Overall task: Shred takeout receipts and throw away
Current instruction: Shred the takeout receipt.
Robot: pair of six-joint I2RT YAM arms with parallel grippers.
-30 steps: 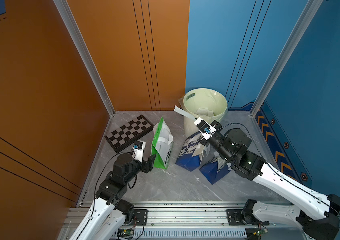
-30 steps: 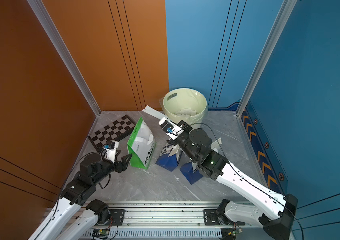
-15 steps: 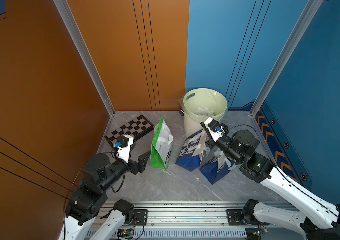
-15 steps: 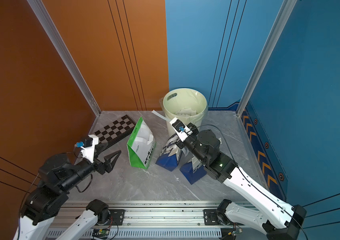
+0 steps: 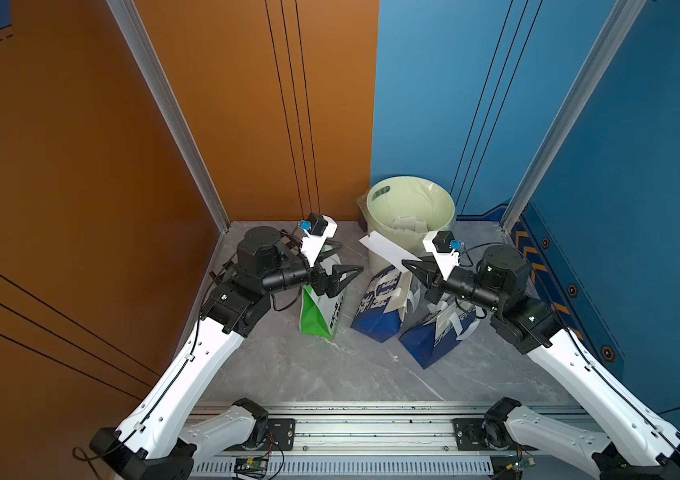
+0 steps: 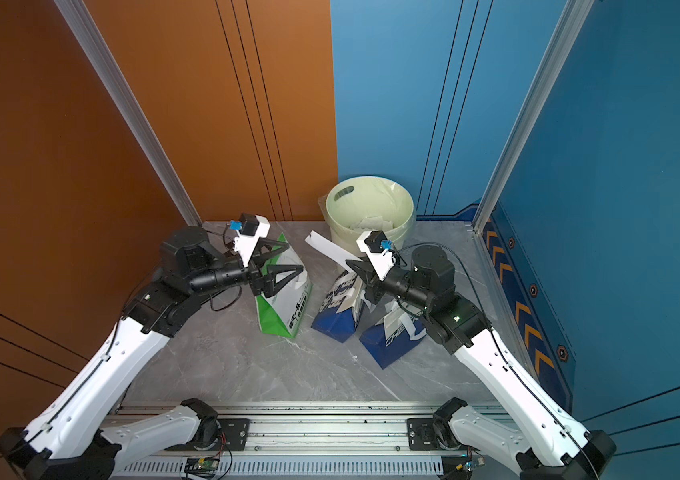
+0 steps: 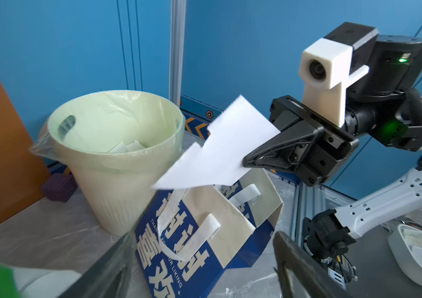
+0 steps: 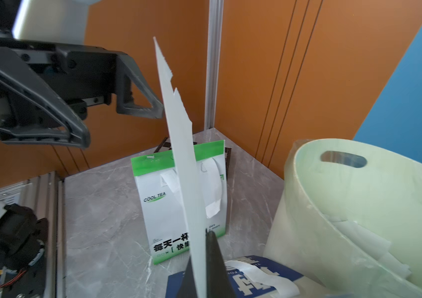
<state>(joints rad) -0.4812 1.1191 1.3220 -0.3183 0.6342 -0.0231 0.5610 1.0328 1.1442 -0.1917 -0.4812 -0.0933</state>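
Right gripper [image 5: 407, 264] is clamping one torn takeout receipt [image 5: 385, 250] aloft near the surface's far edge, just beside the bin [image 5: 405, 195]; left gripper [image 6: 296, 255] is hovering with jaws spread apart above the green-white bag [image 5: 317, 318].

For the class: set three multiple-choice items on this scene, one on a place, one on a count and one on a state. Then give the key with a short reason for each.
1. Where do the torn white pieces lie?
A) in the pale green bin
B) on the chessboard
C) on the rail

2. How many paper bags stand on the table?
A) two
B) three
C) five

3. The left gripper is:
A) shut on a bag handle
B) shut with nothing in it
C) open and empty

Key:
1 A, they show inside it.
2 B, one green-white bag and two blue-white bags.
3 C, its jaws are spread; only the right gripper pinches the receipt.
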